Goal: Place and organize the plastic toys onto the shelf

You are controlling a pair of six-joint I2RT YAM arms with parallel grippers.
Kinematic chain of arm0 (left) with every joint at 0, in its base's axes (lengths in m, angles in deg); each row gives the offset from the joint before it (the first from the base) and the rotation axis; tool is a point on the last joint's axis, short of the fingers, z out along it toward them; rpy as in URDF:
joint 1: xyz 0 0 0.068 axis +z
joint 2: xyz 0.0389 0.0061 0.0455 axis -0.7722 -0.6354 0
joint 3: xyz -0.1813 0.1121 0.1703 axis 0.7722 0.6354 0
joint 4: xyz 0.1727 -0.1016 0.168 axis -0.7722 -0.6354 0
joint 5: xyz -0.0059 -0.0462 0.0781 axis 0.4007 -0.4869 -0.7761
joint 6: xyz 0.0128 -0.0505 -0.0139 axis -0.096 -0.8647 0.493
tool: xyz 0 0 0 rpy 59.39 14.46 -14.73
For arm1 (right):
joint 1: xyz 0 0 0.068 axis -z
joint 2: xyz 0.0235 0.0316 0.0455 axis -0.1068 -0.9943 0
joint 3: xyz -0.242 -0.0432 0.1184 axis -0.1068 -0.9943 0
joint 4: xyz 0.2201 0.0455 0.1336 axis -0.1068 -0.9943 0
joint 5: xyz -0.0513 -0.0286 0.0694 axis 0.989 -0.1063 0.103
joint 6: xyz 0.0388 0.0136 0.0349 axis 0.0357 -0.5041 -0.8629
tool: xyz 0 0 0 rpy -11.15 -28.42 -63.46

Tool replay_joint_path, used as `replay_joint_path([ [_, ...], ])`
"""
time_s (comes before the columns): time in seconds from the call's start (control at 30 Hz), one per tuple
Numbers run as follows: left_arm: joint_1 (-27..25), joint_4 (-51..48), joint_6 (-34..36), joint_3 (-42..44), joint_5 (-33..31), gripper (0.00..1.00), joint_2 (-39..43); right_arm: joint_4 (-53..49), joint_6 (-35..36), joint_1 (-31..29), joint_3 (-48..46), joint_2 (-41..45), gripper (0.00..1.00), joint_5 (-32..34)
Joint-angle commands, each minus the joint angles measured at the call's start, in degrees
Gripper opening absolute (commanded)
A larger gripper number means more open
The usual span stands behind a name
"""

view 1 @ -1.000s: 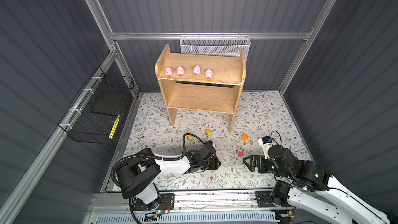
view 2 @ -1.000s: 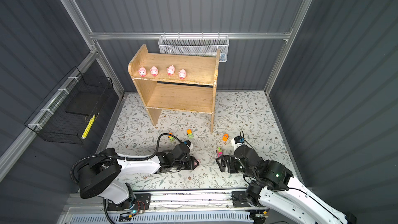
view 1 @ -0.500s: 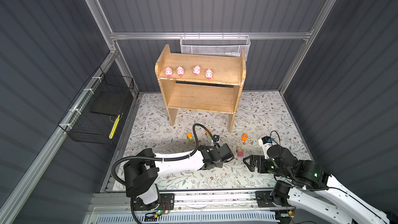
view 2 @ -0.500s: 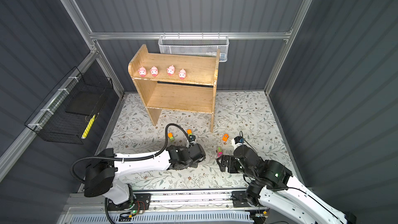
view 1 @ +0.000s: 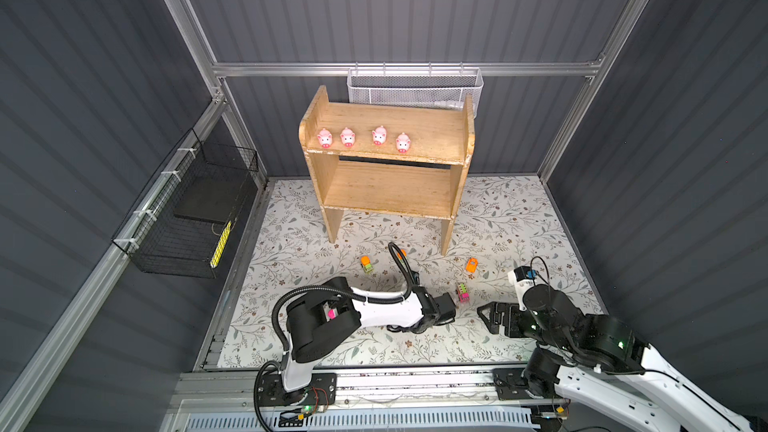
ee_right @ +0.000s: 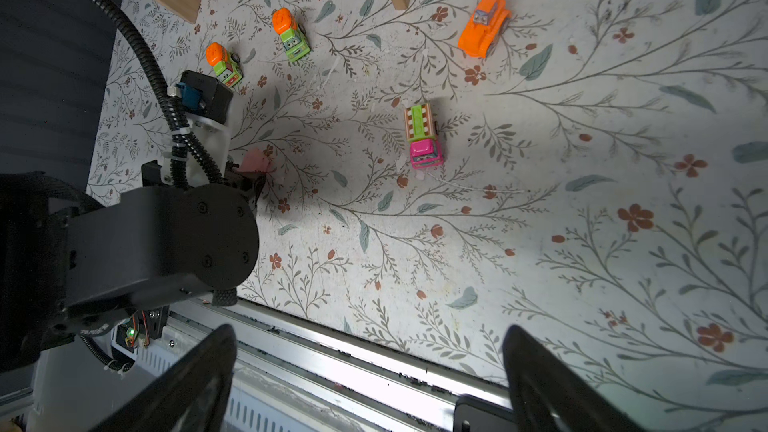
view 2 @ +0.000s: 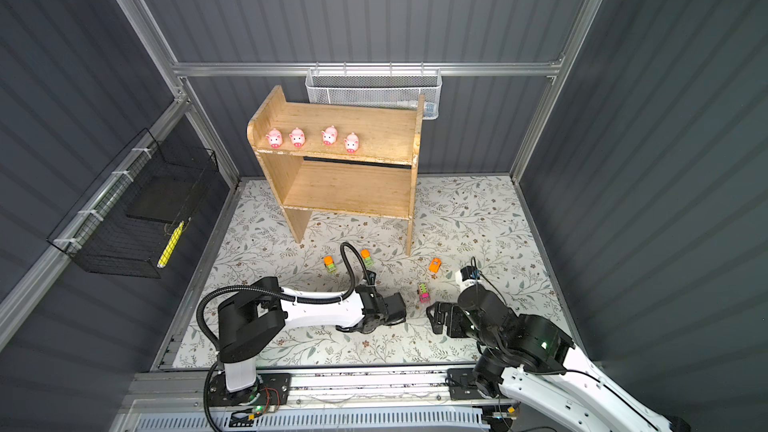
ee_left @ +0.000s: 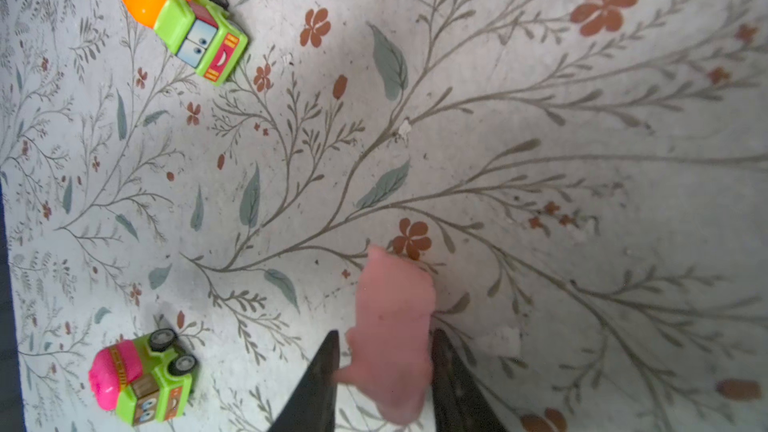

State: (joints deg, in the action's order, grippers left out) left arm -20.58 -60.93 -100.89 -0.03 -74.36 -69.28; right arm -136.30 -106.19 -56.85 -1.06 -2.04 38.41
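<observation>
Left hand [ee_left: 384, 332] has shifted slightly leftward over the floral table [view 1: 498, 222] to lower centre in both top views, fifth pink pig [ee_left: 392, 317] between its fingers [ee_left: 324, 376], grasped or freshly released I cannot tell, four pigs [view 1: 379, 135] awaiting it on the shelf [view 1: 415, 122].

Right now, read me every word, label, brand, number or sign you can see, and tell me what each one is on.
No text can be read in any view.
Lime green toy truck with orange drum: painted cartoon face only, no letters.
Yellow strip in the black wire basket: any marks are too small to read.
Lower edge of the black left arm joint: faint pale print, too blurred to read.
</observation>
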Motion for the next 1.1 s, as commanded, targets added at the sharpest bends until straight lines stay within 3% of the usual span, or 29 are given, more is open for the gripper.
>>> replay_joint_path([
  [0.0, -0.29, -0.02, 0.07, 0.00, 0.84, 0.44, -0.62, -1.32, -0.37, -0.16, 0.05, 0.23, 0.99, 1.32],
  [0.27, -1.25, 3.43, 1.60, 0.47, 2.04, 0.44, 1.60, -1.81, -0.51, -0.09, -0.05, 0.21, 0.99, 1.64],
  [0.87, -5.34, -4.03, -0.22, -7.82, -1.46, 0.44, 0.22, -2.89, -1.04, -0.17, -0.04, 1.46, 0.99, 1.41],
  [1.0, -5.62, -4.32, -6.30, -4.46, -4.43, 0.54, 4.78, -2.78, -0.95, -0.17, -0.13, 2.47, 0.99, 1.44],
  [1.07, -6.35, 0.46, -9.23, 0.66, -5.32, 0.59, 8.61, -2.21, -0.74, -0.14, -0.30, 3.21, 0.99, 1.11],
])
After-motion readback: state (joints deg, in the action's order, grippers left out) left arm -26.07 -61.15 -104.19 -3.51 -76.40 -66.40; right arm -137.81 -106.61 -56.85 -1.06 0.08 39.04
